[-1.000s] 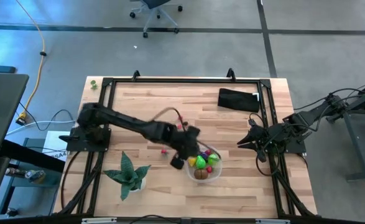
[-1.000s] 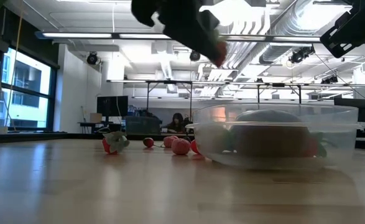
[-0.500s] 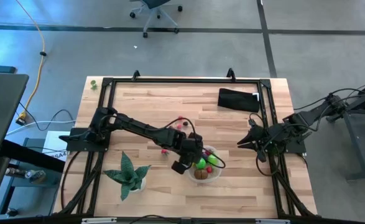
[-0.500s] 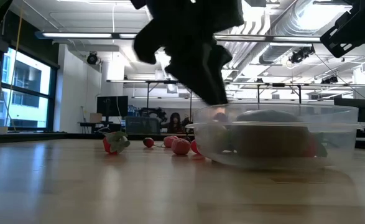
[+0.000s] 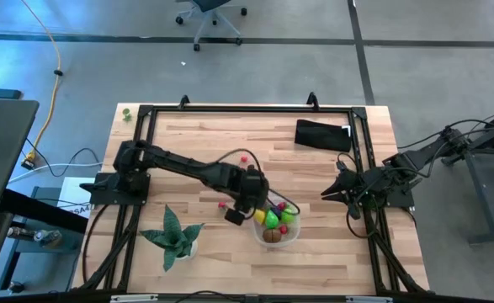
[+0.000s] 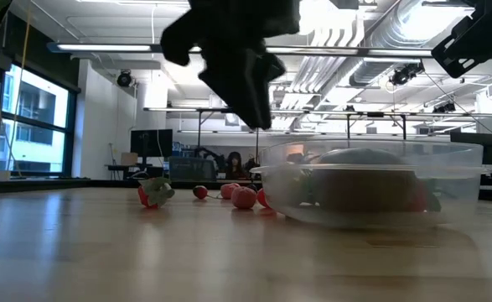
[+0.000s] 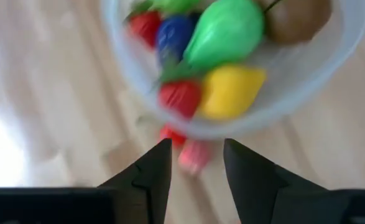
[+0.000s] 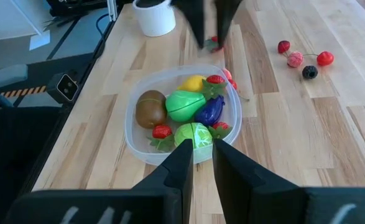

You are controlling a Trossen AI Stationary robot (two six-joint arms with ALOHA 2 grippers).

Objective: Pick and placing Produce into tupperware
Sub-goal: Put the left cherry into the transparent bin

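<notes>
Left claw hangs above the counter, just beside the rim of the tupperware on the side toward the potted plant. Fingers spread w/ a clear gap, nothing between them. In left wrist view 2 small red/pink pieces lie on the wood just past the fingertips, touching or nearly touching the tub wall; can't tell which.

Tupperware contents per right wrist view: brown piece, bright green pear-like piece, yellow piece, purple piece, light green round piece, plus small red ones, e.g. a strawberry. All sit inside the wall.

Loose produce on the counter: cluster of 4 small pieces, red, pink & 1 dark, farther from the left claw toward the counter's middle. Low view shows red/pink pieces in a row beside the tub.

Right claw waits well apart from the tub, at the counter's right edge; fingers near each other w/ a narrow slit, holding nothing. Black pouch lies beyond it, at the far edge.
</notes>
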